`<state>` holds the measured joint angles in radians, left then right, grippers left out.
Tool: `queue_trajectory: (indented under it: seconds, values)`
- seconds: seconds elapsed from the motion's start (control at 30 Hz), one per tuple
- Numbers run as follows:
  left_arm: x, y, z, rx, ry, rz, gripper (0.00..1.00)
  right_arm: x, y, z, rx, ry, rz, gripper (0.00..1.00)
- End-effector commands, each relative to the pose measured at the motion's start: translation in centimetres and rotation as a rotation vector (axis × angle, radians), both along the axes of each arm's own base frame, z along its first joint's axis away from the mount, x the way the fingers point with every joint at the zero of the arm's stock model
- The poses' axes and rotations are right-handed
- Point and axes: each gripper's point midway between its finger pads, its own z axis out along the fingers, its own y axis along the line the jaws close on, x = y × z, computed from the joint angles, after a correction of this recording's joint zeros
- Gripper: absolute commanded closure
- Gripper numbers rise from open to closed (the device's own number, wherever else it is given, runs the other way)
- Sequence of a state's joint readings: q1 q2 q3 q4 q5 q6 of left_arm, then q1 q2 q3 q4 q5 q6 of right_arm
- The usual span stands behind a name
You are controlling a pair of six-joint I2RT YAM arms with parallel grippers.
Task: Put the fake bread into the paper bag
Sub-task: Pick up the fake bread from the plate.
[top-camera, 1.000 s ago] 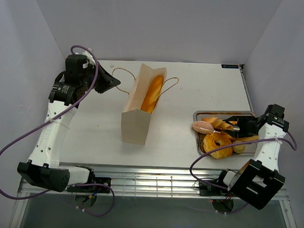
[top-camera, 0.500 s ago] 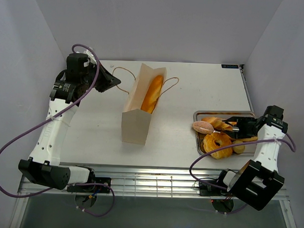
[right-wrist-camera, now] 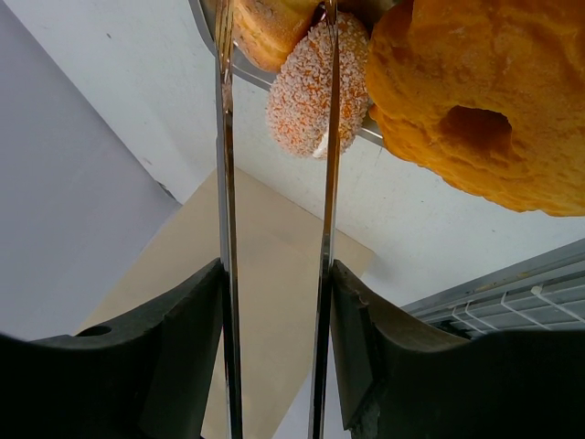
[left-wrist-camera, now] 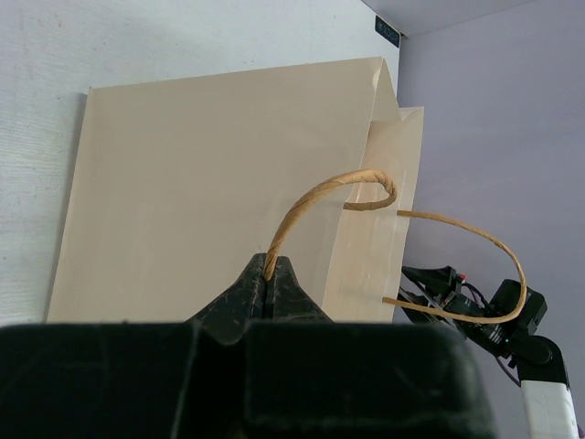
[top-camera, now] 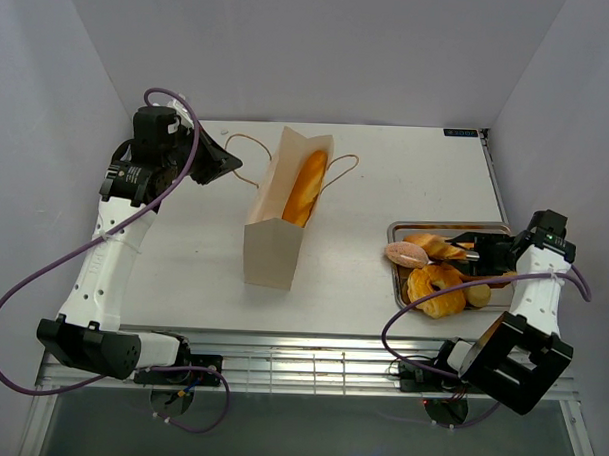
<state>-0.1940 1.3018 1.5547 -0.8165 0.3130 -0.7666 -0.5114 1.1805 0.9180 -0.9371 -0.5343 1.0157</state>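
Where the left hand [left-wrist-camera: 270, 283] is seen from its own wrist, it is clenched tight on the thin brown cord handle [left-wrist-camera: 320, 206] of the tall tan kraft paper bag [left-wrist-camera: 210, 183], and the handle is drawn away from the bag's mouth so that the opening is held apart. Within that opening, in the top view, a long golden baguette [top-camera: 306, 188] is lodged, so one piece of the fake bread can be counted as placed.

At the right hand [right-wrist-camera: 274, 274], a pair of long metal tongs [right-wrist-camera: 226, 183] is grasped between the fingers, with the two arms pressed partly together. Past them, the tong tips reach out of view beyond a pinkish sugared round bun [right-wrist-camera: 297, 101]; whether anything is actually pinched cannot be told. Just beside it a ring-shaped golden bun [right-wrist-camera: 475, 101] is seen, and croissants [top-camera: 434, 245] lie behind on the shallow silver metal tray [top-camera: 399, 231], well apart from the bag across the white surface [top-camera: 184, 254].

The task is judged to be at an early stage: the bun, the ring and the other pastries are yet to be carried over.
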Motion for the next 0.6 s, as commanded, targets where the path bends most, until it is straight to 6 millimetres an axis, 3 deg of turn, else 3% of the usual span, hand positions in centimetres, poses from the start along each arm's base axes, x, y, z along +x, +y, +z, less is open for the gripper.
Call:
queue_trajectory:
  seconds: [0.0, 0.23, 0.57]
  values:
    - [-0.1, 0.1, 1.2, 0.008, -0.032, 0.002, 1.0, 0.5, -0.3, -0.3, 0.006, -0.01, -0.015, 0.47]
    - [0.1, 0.2, 0.9, 0.011, -0.026, 0.008, 1.0, 0.2, -0.3, -1.3, 0.01, 0.02, -0.025, 0.47]
    - [0.5, 0.2, 0.8, 0.015, -0.023, 0.01, 1.0, 0.2, -0.4, -0.9, 0.001, 0.02, -0.021, 0.47]
